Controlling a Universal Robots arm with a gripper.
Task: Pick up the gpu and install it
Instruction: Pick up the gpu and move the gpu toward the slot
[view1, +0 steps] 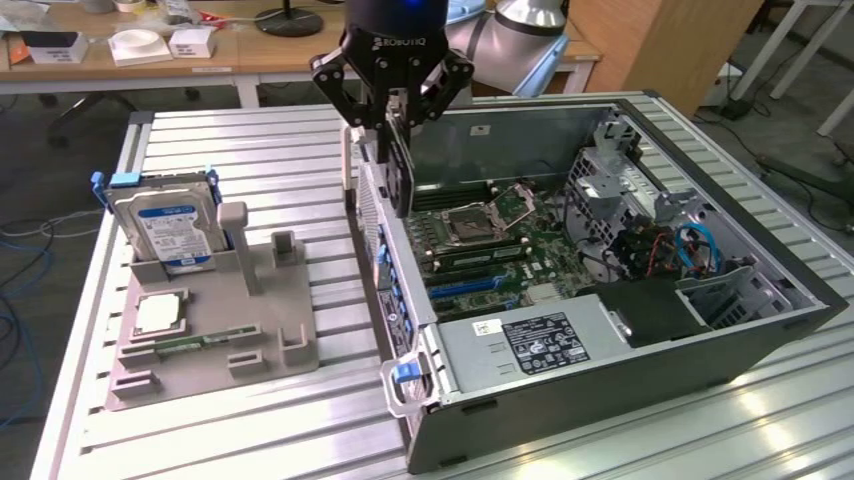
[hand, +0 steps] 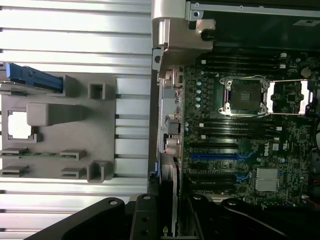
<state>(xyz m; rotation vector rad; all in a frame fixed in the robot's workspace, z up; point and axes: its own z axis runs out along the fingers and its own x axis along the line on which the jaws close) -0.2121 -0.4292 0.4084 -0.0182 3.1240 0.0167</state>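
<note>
Slatted aluminium table (view1: 240, 140), cluttered wooden benches along the top edge of the exterior view. A grey holder tray (view1: 267, 305) at left centre carries an upright hard drive (view1: 167, 230), an open computer case (view1: 601, 400) takes the right half, and a strip of bare slats lies between them. Gripper (view1: 396, 118) at top centre, jaws partly closed and clamped on the gpu (view1: 398, 175), which hangs dark and edge-on just above the case's left wall, over the near edge of the exposed motherboard (view1: 534, 245).

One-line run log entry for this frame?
gripper: shut on gpu | gpu: edge-on, over open PC case at motherboard edge | installed: no
</note>
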